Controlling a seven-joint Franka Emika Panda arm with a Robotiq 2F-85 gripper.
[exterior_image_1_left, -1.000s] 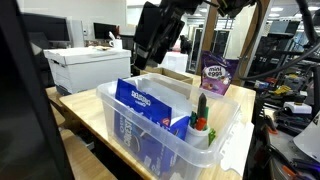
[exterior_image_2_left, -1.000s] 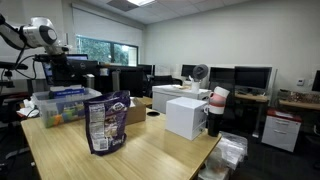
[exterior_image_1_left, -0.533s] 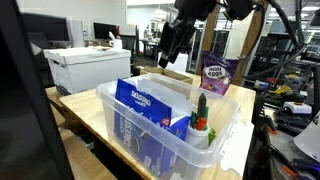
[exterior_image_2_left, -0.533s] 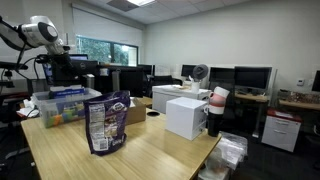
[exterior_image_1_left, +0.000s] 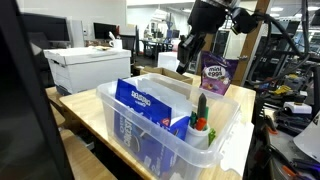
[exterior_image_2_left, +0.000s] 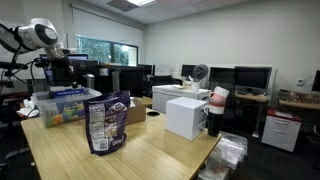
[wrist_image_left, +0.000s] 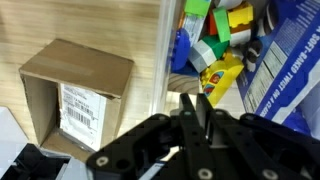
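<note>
My gripper (exterior_image_1_left: 186, 60) hangs in the air above the far edge of a clear plastic bin (exterior_image_1_left: 140, 142), holding nothing. In the wrist view its fingers (wrist_image_left: 198, 100) stand close together over the bin's wall (wrist_image_left: 165, 50), with nothing between them. Inside the bin are a blue box (exterior_image_1_left: 150, 104) and several bright small items (wrist_image_left: 215, 50). Beside the bin lies a cardboard box (wrist_image_left: 75, 95) with a white label. In an exterior view the gripper (exterior_image_2_left: 58, 70) sits above the bin (exterior_image_2_left: 60, 106).
A purple snack bag (exterior_image_1_left: 216, 73) stands upright behind the bin; it is also near the table's front (exterior_image_2_left: 105, 123). A white lidded box (exterior_image_1_left: 75, 65) sits on a side desk. A white box (exterior_image_2_left: 185, 116) stands at the table's edge.
The gripper has travelled from above the bin's middle toward its far edge and the purple bag. Its jaws have closed from wide apart to nearly touching.
</note>
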